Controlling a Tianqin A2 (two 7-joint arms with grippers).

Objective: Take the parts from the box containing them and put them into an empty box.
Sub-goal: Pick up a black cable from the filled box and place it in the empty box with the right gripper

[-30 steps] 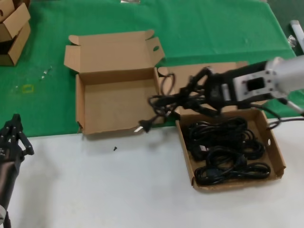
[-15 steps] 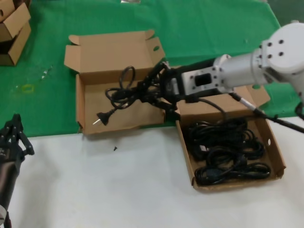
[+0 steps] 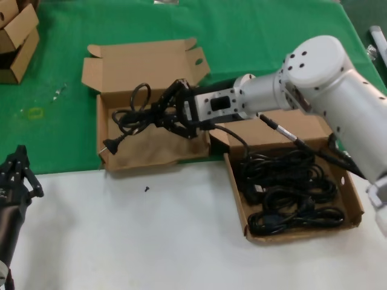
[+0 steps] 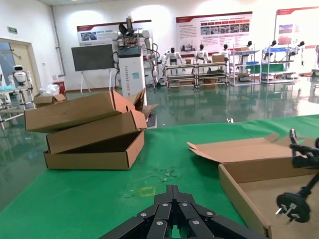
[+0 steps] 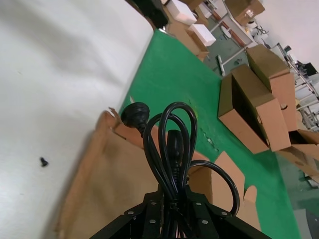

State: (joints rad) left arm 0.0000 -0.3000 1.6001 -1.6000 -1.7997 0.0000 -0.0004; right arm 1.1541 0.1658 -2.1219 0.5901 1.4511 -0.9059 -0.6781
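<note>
My right gripper is shut on a coiled black power cord and holds it over the empty brown mailer box. The cord's plug hangs near that box's front left corner. In the right wrist view the cord's loops rise from my closed jaws above the box floor. The box with the parts sits to the right, with several coiled cords inside. My left gripper is shut and parked at the lower left; it also shows in the left wrist view.
Smaller brown cartons are stacked at the far left on the green mat, also seen in the left wrist view. A small black screw lies on the white table before the empty box.
My right arm has swung left with the cord, from the edge of the full box to over the empty box. The plug now hangs near that box's front left corner. The left arm has not moved.
</note>
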